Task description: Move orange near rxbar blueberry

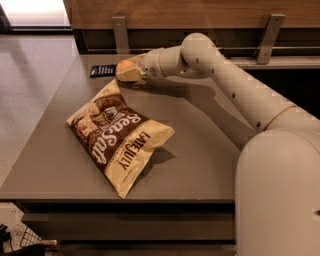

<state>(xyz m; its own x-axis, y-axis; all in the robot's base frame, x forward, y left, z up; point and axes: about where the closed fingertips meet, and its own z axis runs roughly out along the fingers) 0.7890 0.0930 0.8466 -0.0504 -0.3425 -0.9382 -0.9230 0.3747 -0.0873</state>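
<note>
The gripper [126, 73] is out at the far left corner of the grey-brown surface [200, 150], opening around the orange [126, 64]. The orange sits just beside the rxbar blueberry [102, 71], which lies flat by the back edge. The chip bag [120, 140] sprawls mid-surface. There's wood panelling [175, 12] behind and pale floor [30, 75] to the left.

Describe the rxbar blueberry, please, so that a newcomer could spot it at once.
Start at the grey table and go to its far left corner. There, left of the gripper releasing the orange, lies the rxbar blueberry: flat, dark, far smaller than the chip bag.
</note>
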